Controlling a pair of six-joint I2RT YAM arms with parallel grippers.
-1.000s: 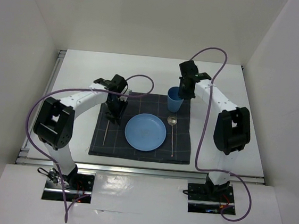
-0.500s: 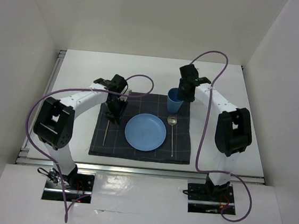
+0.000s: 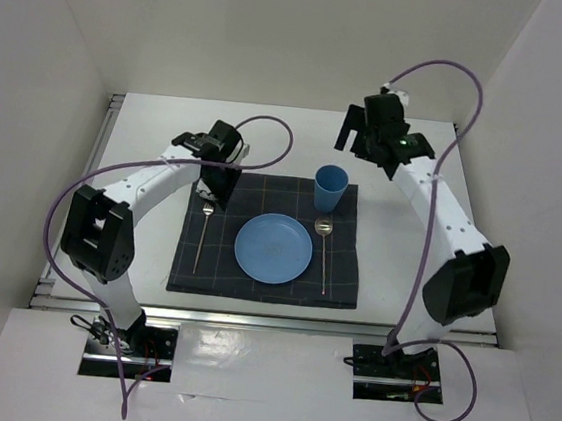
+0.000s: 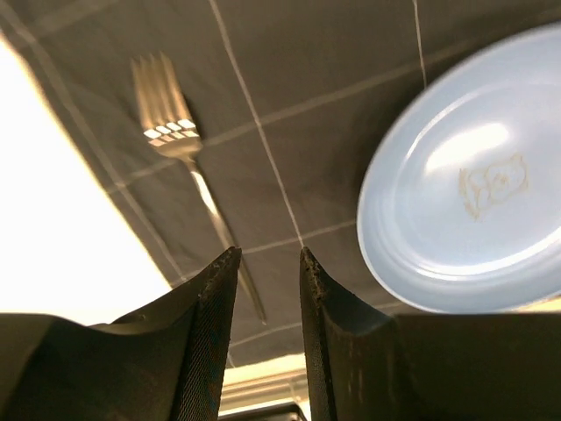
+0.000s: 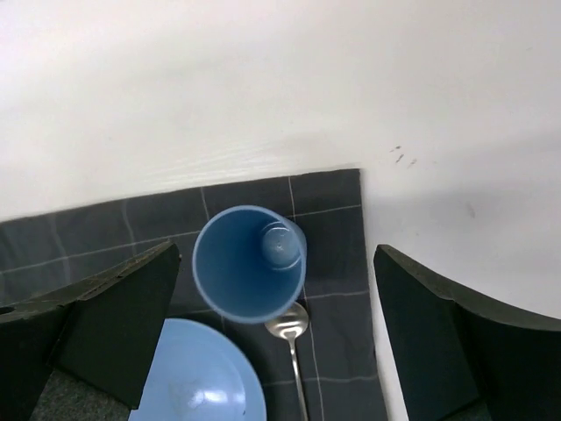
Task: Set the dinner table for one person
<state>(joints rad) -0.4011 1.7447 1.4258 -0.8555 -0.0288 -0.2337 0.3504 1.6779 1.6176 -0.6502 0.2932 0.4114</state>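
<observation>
On the white dinner table [image 3: 429,236] lies a dark checked mat [image 3: 254,278]. A blue plate [image 3: 273,249] sits at its middle, a fork [image 3: 201,234] to the left and a spoon [image 3: 324,255] to the right. A blue cup [image 3: 330,187] stands upright at the mat's far right corner. My right gripper [image 3: 357,138] hangs wide open above and behind the cup [image 5: 250,263], which stands free, touched by neither finger. My left gripper [image 3: 223,192] hovers over the mat's far left, its jaws a narrow gap apart and empty [image 4: 267,254], with the fork [image 4: 175,140] lying beyond them.
The spoon bowl [image 5: 289,327] lies just in front of the cup, and the plate rim [image 5: 197,377] is close to both. Bare white tabletop [image 5: 263,88] stretches behind and right of the mat. White walls enclose the table on three sides.
My right gripper has opened off the cup, then risen and drawn back to the far right. The cup stays standing on the mat. My left gripper has shifted slightly back from the fork.
</observation>
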